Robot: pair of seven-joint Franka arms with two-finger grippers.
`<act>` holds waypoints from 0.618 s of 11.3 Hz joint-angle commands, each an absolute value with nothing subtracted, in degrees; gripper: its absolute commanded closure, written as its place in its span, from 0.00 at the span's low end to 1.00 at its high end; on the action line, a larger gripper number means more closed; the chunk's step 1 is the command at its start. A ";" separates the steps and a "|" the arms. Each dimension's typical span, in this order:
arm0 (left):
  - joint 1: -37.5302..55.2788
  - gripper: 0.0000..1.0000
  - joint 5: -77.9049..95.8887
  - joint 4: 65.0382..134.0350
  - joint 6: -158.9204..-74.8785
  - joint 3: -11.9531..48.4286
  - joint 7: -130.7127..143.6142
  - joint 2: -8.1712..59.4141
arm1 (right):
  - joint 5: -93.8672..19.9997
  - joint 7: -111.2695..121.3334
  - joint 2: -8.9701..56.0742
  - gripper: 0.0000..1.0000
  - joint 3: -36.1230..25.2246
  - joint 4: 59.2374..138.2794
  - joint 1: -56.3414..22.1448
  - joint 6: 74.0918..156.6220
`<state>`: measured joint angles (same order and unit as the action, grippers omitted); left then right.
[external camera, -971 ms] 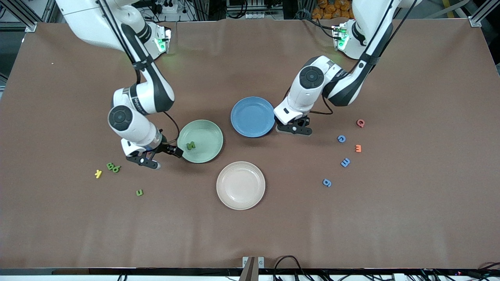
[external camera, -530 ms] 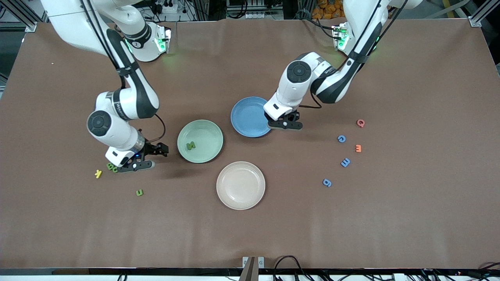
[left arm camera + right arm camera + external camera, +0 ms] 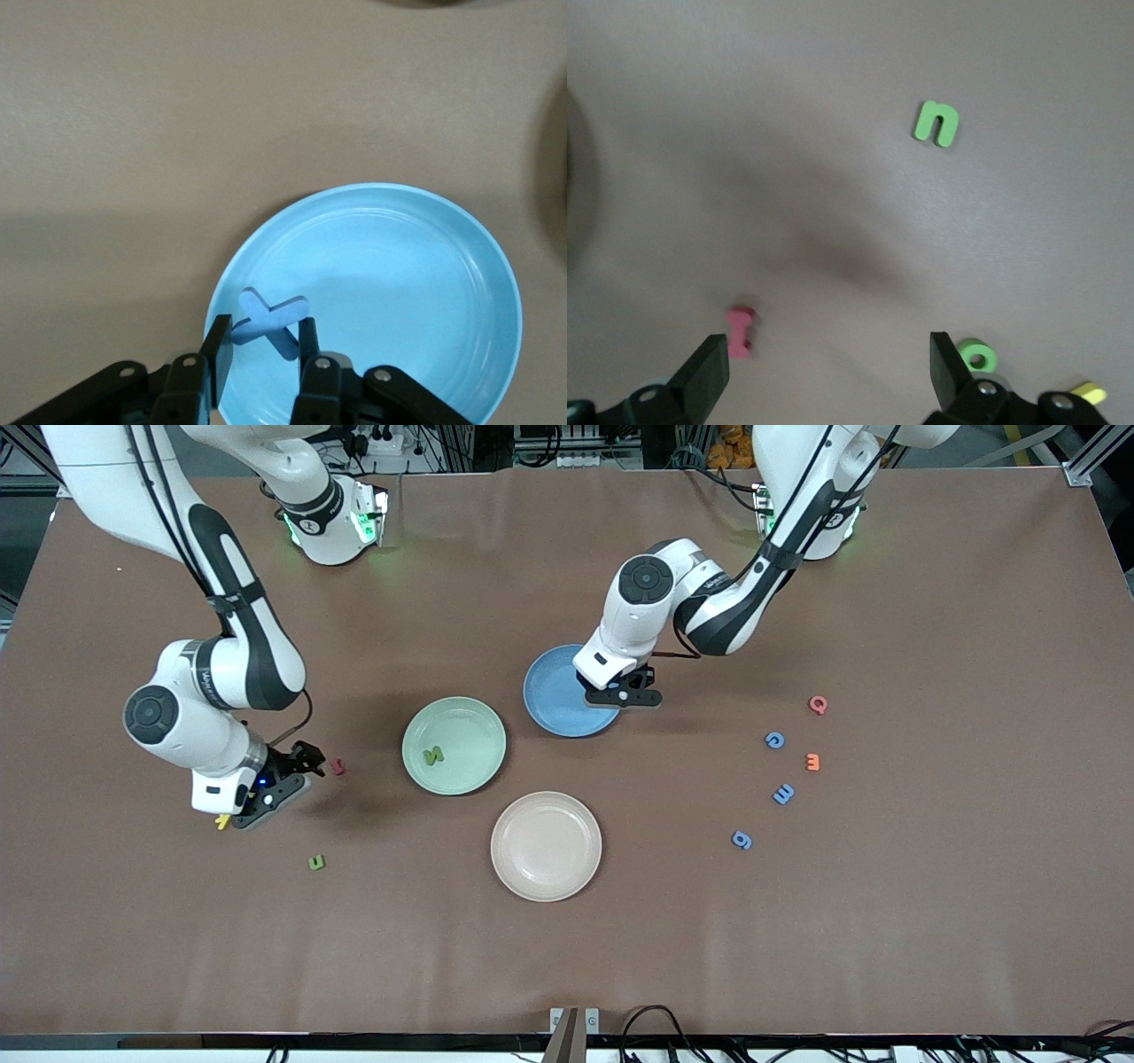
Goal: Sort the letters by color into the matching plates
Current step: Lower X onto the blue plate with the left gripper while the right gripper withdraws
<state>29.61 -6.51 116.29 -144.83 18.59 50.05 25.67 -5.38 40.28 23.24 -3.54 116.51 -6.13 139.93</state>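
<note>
Robotics lab, test-bench setup. Two white arms (image 3: 221,664) bolted at one edge of a broad worktop (image 3: 886,921) under brown matting, green status lights lit at the bases (image 3: 337,522). Aluminium framing (image 3: 1085,460) at the corners; power strips and cable bundles (image 3: 567,447) along the base edge, more cabling (image 3: 656,1027) at the camera edge. Foam letters (image 3: 783,794) and plastic plates (image 3: 546,846) laid out as test props.
</note>
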 commanded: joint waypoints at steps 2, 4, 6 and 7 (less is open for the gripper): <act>31.11 0.75 -7.91 112.33 -143.27 17.67 52.38 28.47 | -0.81 51.31 23.82 0.00 -2.72 116.19 -1.42 140.36; 31.73 0.00 -8.09 111.45 -140.20 17.67 52.91 28.56 | 0.18 53.43 23.91 0.00 -2.72 116.28 0.78 140.27; 31.73 0.00 -8.26 110.22 -138.61 17.58 53.70 28.65 | 0.18 56.76 24.52 0.00 -2.72 116.10 2.98 140.80; 31.55 0.00 -8.26 109.34 -138.26 17.58 53.70 28.91 | 0.18 57.73 25.04 0.00 -2.72 116.10 3.95 141.67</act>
<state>30.88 -6.68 112.32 -140.49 18.36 51.67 28.00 -0.79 54.54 23.83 -3.58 116.51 1.10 140.14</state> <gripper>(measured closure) 0.256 0.000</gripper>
